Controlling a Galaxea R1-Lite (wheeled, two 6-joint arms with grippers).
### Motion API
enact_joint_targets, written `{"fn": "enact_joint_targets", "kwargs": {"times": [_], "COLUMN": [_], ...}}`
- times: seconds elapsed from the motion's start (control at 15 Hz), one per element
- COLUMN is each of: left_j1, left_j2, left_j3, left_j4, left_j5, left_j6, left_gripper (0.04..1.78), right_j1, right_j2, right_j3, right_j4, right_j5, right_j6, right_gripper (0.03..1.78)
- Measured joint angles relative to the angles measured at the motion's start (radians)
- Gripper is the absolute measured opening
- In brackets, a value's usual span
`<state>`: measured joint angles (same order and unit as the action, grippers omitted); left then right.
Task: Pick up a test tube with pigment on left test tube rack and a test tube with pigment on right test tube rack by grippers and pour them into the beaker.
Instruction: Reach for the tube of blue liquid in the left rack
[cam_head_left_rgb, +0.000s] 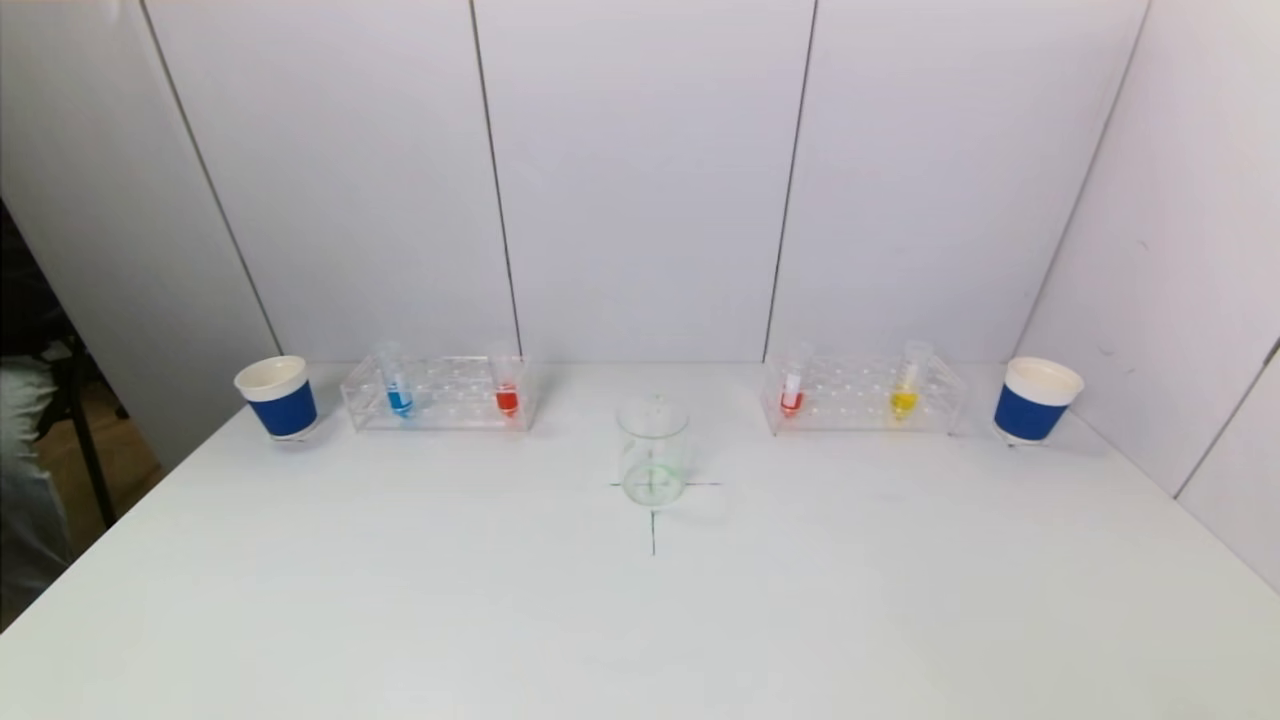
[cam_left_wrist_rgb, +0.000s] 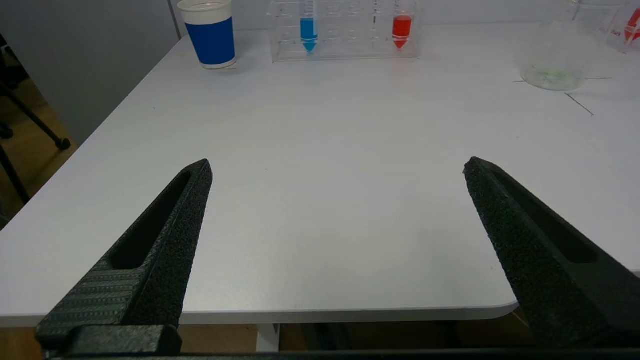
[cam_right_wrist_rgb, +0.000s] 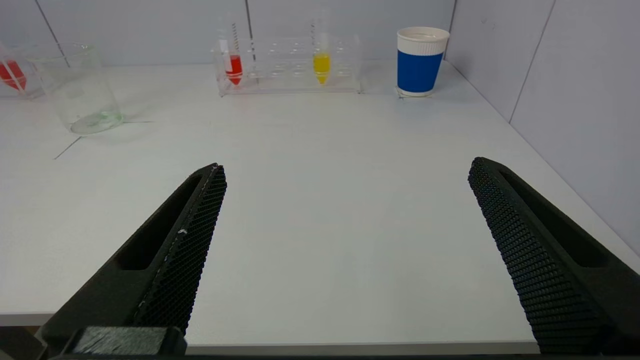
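A clear beaker (cam_head_left_rgb: 652, 452) stands mid-table on a drawn cross, also seen in the left wrist view (cam_left_wrist_rgb: 554, 55) and the right wrist view (cam_right_wrist_rgb: 75, 90). The clear left rack (cam_head_left_rgb: 440, 392) holds a blue-pigment tube (cam_head_left_rgb: 398, 385) (cam_left_wrist_rgb: 308, 27) and a red-pigment tube (cam_head_left_rgb: 507, 385) (cam_left_wrist_rgb: 402, 25). The clear right rack (cam_head_left_rgb: 865, 392) holds a red-pigment tube (cam_head_left_rgb: 792, 385) (cam_right_wrist_rgb: 234, 62) and a yellow-pigment tube (cam_head_left_rgb: 906, 385) (cam_right_wrist_rgb: 321, 60). My left gripper (cam_left_wrist_rgb: 337, 167) and right gripper (cam_right_wrist_rgb: 347, 167) are open and empty over the table's near edge, far from the racks. Neither shows in the head view.
A blue-and-white paper cup (cam_head_left_rgb: 277, 397) stands left of the left rack, another cup (cam_head_left_rgb: 1036, 399) right of the right rack. White wall panels close the back and right side. The table's left edge drops to the floor, where a dark stand (cam_left_wrist_rgb: 30, 115) is.
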<state>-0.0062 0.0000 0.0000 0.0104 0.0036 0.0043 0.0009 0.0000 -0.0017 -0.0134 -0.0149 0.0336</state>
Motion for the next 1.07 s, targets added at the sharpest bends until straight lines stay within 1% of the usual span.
{"fn": "enact_joint_targets", "kwargs": {"times": [1.07], "left_j1": [0.000], "left_j2": [0.000], "left_j3": [0.000], "left_j4": [-0.001], "left_j5": [0.000], "left_j6": [0.009], "left_gripper": [1.76], "right_j1": [0.000], "right_j2": [0.000], "right_j3": [0.000], "right_j4": [0.000], "right_j5": [0.000], "right_j6": [0.000], "right_gripper": [1.76]}}
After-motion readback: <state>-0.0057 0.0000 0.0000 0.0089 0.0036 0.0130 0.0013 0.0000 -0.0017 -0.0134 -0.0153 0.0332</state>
